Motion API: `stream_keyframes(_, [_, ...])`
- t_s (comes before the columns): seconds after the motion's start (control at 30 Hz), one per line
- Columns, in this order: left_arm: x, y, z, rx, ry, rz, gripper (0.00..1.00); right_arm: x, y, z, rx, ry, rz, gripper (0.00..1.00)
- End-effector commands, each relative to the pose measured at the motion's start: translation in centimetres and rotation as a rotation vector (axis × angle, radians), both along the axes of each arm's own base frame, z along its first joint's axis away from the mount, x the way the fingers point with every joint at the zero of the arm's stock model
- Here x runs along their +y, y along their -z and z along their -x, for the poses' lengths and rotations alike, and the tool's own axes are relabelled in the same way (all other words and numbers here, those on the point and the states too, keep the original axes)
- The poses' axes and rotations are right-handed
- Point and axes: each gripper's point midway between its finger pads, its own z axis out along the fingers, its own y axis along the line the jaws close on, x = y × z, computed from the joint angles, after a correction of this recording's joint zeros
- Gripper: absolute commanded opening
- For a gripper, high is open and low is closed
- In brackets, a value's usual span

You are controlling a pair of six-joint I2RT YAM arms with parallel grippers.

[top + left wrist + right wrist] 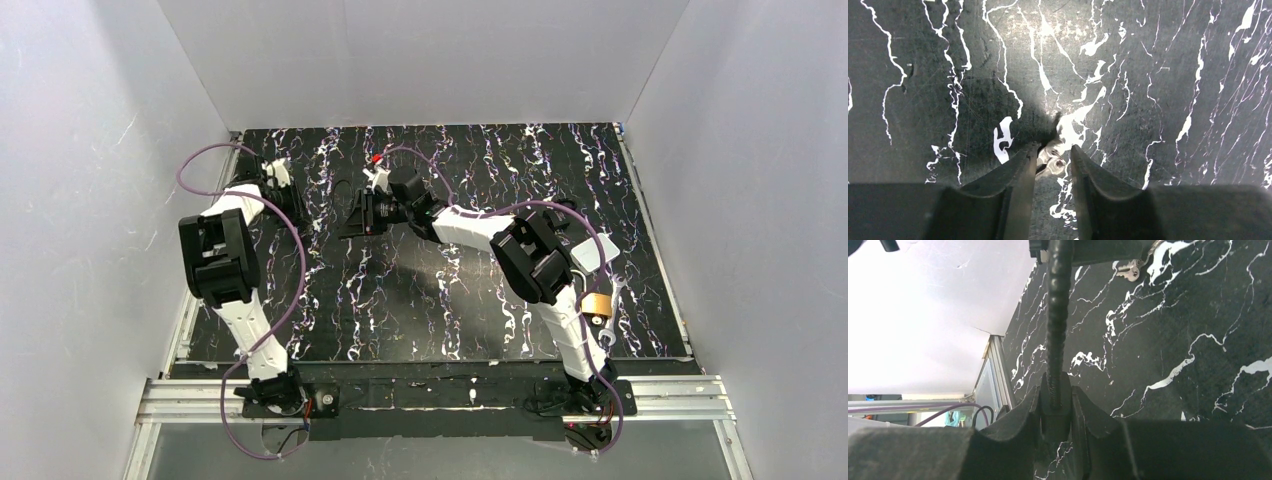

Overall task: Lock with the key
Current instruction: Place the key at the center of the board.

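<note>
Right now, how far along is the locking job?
Done: the black cable lock is gripped. In hand: the right gripper clamps the lock's black ribbed cable; the left gripper stands slightly open over a small silver piece, perhaps the key. Left: bringing key to lock and locking it.

Black cable lock was held up in the right gripper near the table's (pixel 400 300) middle, and the small silver key (pixel 1053 161) lay on the table's far-left part.
</note>
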Motion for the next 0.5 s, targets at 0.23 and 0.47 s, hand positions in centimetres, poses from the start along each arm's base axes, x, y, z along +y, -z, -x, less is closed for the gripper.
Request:
stream_keyframes(0.23, [-2.6,-9.9,1.2,-0.16,0.068,0.123,0.59,-0.5,-2.8,0.4,-0.028,-0.004,-0.101,0.01])
stream_keyframes(0.47, [-8.1,-16.1,4.8,-0.283,0.167,0.364,0.54,-0.6,-3.5,0.9,0.007,-0.007,-0.146,0.01])
